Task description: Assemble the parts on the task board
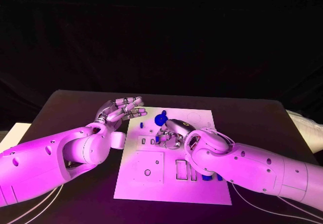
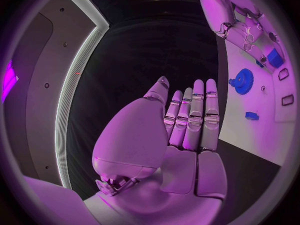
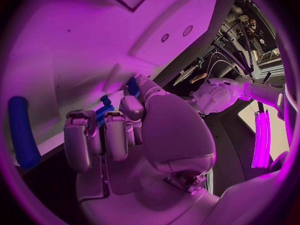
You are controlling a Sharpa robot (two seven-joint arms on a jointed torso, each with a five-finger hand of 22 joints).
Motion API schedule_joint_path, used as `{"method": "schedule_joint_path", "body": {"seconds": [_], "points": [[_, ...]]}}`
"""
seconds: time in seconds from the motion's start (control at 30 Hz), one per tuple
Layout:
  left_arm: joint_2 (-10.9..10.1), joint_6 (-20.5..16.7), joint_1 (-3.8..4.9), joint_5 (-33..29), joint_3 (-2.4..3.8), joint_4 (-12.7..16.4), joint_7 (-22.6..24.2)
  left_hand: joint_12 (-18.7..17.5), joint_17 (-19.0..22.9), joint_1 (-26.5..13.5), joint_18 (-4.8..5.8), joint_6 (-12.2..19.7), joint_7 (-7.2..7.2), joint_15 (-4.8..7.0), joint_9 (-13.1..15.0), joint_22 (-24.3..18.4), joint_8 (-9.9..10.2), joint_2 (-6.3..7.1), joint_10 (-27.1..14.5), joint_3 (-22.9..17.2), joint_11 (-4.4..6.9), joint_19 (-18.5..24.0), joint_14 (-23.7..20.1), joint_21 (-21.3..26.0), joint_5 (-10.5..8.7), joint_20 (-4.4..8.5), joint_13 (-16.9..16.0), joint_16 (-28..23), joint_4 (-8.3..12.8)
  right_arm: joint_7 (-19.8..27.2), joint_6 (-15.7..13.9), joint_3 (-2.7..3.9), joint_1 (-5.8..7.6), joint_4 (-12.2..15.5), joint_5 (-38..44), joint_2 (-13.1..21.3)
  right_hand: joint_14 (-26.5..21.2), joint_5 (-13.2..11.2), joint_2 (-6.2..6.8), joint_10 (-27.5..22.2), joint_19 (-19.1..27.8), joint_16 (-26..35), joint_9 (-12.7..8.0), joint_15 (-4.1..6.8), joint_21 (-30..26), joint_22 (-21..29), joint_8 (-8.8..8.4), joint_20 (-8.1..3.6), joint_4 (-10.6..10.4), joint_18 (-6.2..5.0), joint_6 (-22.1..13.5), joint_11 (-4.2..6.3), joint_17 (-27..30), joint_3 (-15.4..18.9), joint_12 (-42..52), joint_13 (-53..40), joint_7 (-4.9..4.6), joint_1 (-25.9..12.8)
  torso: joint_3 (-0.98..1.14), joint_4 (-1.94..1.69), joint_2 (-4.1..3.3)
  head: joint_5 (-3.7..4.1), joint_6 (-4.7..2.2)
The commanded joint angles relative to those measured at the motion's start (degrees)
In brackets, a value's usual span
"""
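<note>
- The left hand hangs by the white board's far left corner, fingers straight and close together, holding nothing.
- The right hand sits over the board's middle, fingers curled around what looks like a small blue part.
- A blue gear lies near the board's far edge.

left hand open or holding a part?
Open. The left hand has its fingers straight with nothing in the palm, and hovers beside the task board.
</note>
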State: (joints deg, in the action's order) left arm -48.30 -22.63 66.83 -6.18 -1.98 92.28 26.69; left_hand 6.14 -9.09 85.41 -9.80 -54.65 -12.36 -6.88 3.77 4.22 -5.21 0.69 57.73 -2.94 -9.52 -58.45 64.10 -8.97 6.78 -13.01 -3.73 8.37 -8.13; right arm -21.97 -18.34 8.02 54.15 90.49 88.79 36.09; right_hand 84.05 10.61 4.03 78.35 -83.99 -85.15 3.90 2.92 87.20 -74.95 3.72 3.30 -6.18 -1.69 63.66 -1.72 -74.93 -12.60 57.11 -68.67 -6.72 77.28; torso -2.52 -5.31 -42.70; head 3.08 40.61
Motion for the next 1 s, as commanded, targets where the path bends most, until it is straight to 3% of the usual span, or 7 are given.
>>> {"method": "schedule_joint_path", "body": {"seconds": [0.03, 0.43, 0.63, 0.77, 0.97, 1.0], "points": [[0.10, 1.26, 0.03, -0.15, 0.05, 0.07, 0.59, -0.38, -0.10, 0.05, -0.66, -0.41, -0.01, 0.07, -0.06, -0.10, 0.36, -0.36, 0.22, -0.08, -0.12, -0.55, 0.41, 0.39, -0.30, 0.00, 0.06, -0.37, 0.41, -0.98, 2.01, -0.28, -0.37, -0.53, 1.02, 0.06, 3.85, 0.38, 1.04, -0.51, -1.96, 0.17, -0.08, -0.53, -0.23, -8.26, -0.19, 0.48, 0.11, 0.12, -0.75, 0.01, -4.33, 0.32, -0.67, 0.44, -0.07, -0.05, -0.03, 0.05, -0.01, -0.03, -0.01], [0.13, 1.34, 0.03, -0.17, 0.05, -0.02, 0.56, -0.39, -0.11, 0.03, -0.66, -0.40, -0.02, 0.07, -0.07, -0.11, 0.37, -0.35, 0.22, -0.06, -0.13, -0.55, 0.41, 0.40, -0.30, 0.00, 0.06, -0.38, 0.42, -0.92, 1.55, -0.29, -0.50, -0.15, 1.37, 0.12, 3.83, 0.19, 2.71, -0.85, -1.85, 0.29, -0.04, -0.81, -0.35, -8.07, -0.09, 0.80, -0.38, 0.07, -1.73, -0.27, -4.19, 1.41, -1.37, 1.05, -0.32, -1.50, 0.00, 0.03, -0.05, -0.10, 0.12], [0.15, 1.38, 0.03, -0.17, 0.05, -0.03, 0.56, -0.39, -0.11, 0.03, -0.66, -0.40, -0.02, 0.07, -0.07, -0.11, 0.37, -0.35, 0.22, -0.06, -0.13, -0.55, 0.41, 0.40, -0.30, 0.00, 0.06, -0.38, 0.42, -0.93, 0.32, -0.29, -0.57, 0.14, 1.37, 0.16, 3.81, -2.84, 4.18, -1.55, -1.74, 0.37, -0.17, -1.05, -0.48, -7.88, -0.16, 1.04, -1.47, 0.03, -3.36, -0.54, -4.18, 3.83, -2.79, 2.22, -0.48, -3.48, 0.00, 0.04, -0.03, -0.06, 0.13], [0.15, 1.39, 0.03, -0.17, 0.05, -0.03, 0.57, -0.39, -0.11, 0.03, -0.66, -0.40, -0.02, 0.07, -0.07, -0.11, 0.37, -0.35, 0.22, -0.06, -0.13, -0.55, 0.41, 0.40, -0.30, 0.00, 0.06, -0.38, 0.42, -0.65, -2.98, -0.30, -0.71, 0.55, 1.22, 0.29, 3.77, -4.61, 4.85, -2.30, -1.68, 0.51, -0.28, -1.38, -0.56, -7.79, -0.22, 1.30, -3.16, 0.01, -5.70, -0.95, -4.00, 7.36, -3.86, 3.28, -0.92, -4.33, 0.02, 0.07, -0.06, -0.04, 0.07], [0.16, 1.15, 0.03, 0.16, 0.05, -0.09, 0.04, -0.47, -0.31, 0.01, -0.72, -0.49, 0.09, 0.21, -0.05, -0.07, 0.45, -0.48, 0.31, -0.06, -0.05, -1.00, 0.90, 0.36, -0.31, 0.10, 0.05, -0.31, 0.60, 1.66, -11.22, -0.21, -1.17, 2.24, 1.01, 1.03, 3.73, -3.39, 4.42, -2.66, -1.68, 0.69, -0.14, -1.86, -0.61, -7.76, -0.01, 1.82, -6.23, -0.01, -8.01, -1.48, -3.82, 12.05, -3.39, 3.70, -1.53, -1.43, 0.12, 0.11, -0.03, 0.08, -0.02], [0.16, 0.90, 0.03, 0.55, 0.05, -0.08, -0.27, -0.51, -1.02, -0.10, -0.81, -0.80, 0.50, 0.89, -0.02, 0.37, 0.47, -0.63, 0.67, 0.00, 0.33, -3.20, 2.99, -0.62, -0.32, 0.71, 0.03, 0.55, 0.81, 2.21, -12.48, -0.09, -1.27, 2.74, 0.96, 1.26, 3.74, -3.25, 4.35, -2.64, -1.68, 0.68, -0.16, -1.89, -0.62, -7.76, -0.06, 1.84, -6.46, -0.01, -8.24, -1.52, -3.86, 12.25, -3.23, 3.68, -1.59, -0.95, 0.13, 0.10, -0.03, 0.23, -0.06]]}}
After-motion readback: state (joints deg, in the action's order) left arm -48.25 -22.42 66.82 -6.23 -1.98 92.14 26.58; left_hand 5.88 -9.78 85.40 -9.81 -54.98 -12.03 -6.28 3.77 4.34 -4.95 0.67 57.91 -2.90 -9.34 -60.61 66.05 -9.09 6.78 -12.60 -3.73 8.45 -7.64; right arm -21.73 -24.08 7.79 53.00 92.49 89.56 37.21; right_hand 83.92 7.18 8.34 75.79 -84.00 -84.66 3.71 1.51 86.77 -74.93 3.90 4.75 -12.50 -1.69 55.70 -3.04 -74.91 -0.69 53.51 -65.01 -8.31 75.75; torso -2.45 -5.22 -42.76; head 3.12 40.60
